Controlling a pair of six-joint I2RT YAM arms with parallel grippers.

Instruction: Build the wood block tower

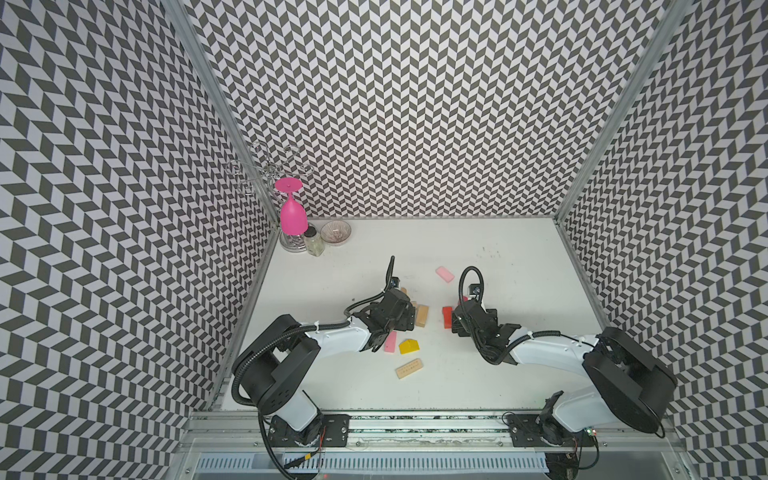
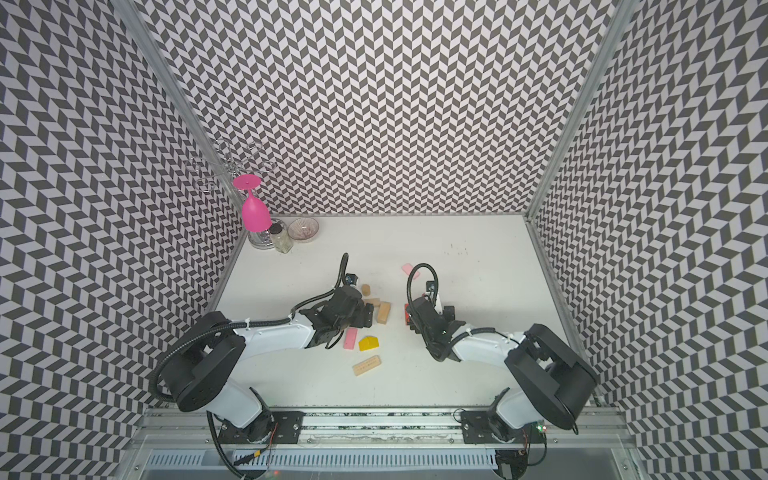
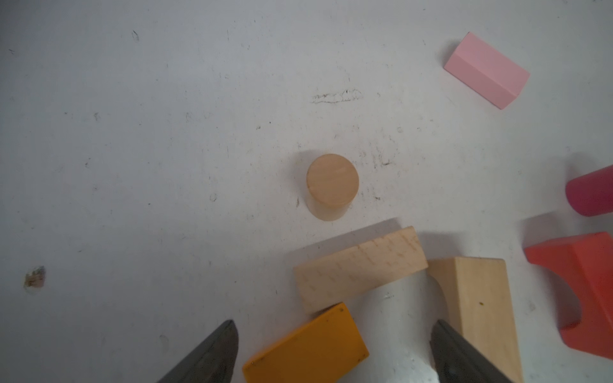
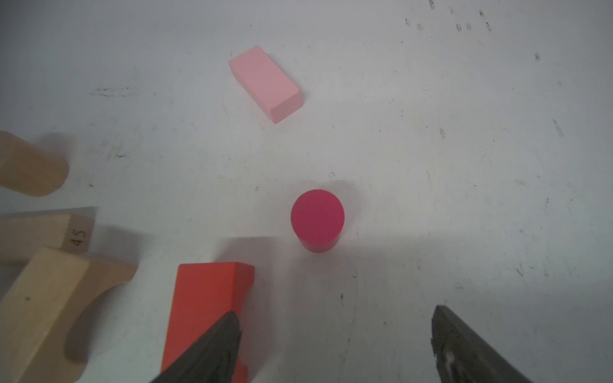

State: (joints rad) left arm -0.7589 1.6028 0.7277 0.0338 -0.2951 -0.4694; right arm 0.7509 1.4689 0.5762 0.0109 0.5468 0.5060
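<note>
The wood blocks [image 1: 422, 315] are lying loose around the middle of the white desk [image 1: 519, 257], well away from its edges. The left pincer [image 3: 333, 335] is hanging low with jaws spread wide — an orange block [image 3: 305, 348] is lying partly between them, not squeezed, with a tan bar [image 3: 360, 268] and a tan arch [image 3: 477, 308] just beside it and a tan cylinder [image 3: 331, 180] standing farther on. The right pincer [image 4: 335, 315] is gaping too, gripping nothing; a red arch [image 4: 205, 298] is lying under one jaw and a red cylinder [image 4: 317, 215] is standing just ahead. A pink block [image 4: 265, 83] is lying alone toward the back. A yellow house block [image 1: 409, 345] and a pink bar [image 1: 390, 341] are sitting together nearer the front. The desk's right side is showing lots of bare room — a pink goblet [image 1: 293, 216] is hanging in the back left corner.
</note>
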